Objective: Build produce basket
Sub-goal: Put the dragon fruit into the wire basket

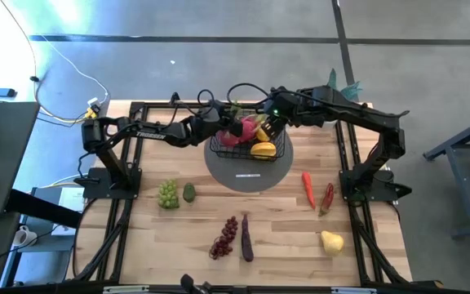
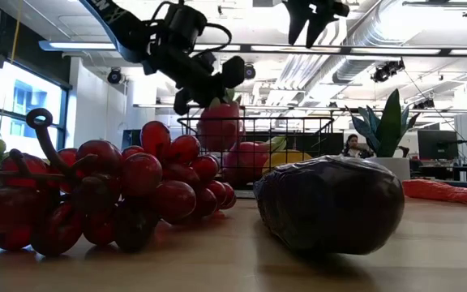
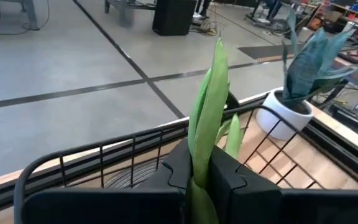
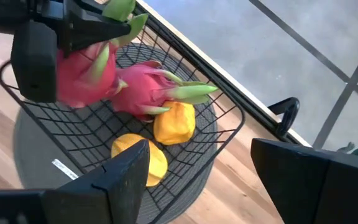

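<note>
The black wire basket (image 1: 251, 147) stands on a round grey disc (image 1: 247, 175). In it lie a pink dragon fruit (image 4: 148, 90) and two yellow fruits (image 4: 174, 122) (image 4: 138, 155). My left gripper (image 1: 233, 124) is shut on a second pink dragon fruit (image 2: 217, 123) over the basket's left part. My right gripper (image 4: 216, 168) is open and empty above the basket's right side (image 1: 272, 126). My left gripper pinches the dragon fruit's green leaves (image 3: 202, 155) between its two fingers; the leaf tips stick out past the fingers. The fingers slant down from the table's left. The pink body (image 4: 79, 74) hangs at the fingers, its lower part below the basket's rim (image 2: 254, 120).
On the near table lie green grapes (image 1: 167, 194), a small green fruit (image 1: 188, 193), red grapes (image 1: 224, 237), a purple eggplant (image 1: 246, 237), a carrot, a red chili (image 1: 308, 188) (image 1: 326, 198) and a yellow fruit (image 1: 331, 241). A potted plant (image 3: 291, 112) stands at the far right edge.
</note>
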Tool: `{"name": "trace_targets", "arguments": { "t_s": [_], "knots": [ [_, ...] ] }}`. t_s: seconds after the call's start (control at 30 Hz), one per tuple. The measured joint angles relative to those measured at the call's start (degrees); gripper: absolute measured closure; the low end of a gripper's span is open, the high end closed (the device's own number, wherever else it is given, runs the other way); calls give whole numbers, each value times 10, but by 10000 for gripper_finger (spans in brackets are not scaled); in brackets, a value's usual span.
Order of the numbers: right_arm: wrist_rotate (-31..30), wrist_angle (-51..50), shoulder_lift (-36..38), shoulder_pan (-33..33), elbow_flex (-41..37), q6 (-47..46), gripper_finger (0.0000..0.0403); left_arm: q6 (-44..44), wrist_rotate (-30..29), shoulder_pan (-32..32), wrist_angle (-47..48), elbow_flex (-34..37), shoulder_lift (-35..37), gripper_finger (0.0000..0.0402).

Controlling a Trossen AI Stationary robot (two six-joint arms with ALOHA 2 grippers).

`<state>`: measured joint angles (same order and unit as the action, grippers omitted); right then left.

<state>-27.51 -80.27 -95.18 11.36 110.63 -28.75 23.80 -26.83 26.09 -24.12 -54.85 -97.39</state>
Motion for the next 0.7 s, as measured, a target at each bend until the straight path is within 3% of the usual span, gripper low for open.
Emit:
{"name": "trace_targets", "arguments": {
  "t_s": [0.17, 0.7],
  "knots": [
    [1, -15, 0, 7, 0, 7, 139, 1, 4, 5, 6, 0, -3, 371],
    [1, -45, 0, 7, 0, 18, 139, -45, 69, 5, 22, 0, 3, 248]
  ]
}}
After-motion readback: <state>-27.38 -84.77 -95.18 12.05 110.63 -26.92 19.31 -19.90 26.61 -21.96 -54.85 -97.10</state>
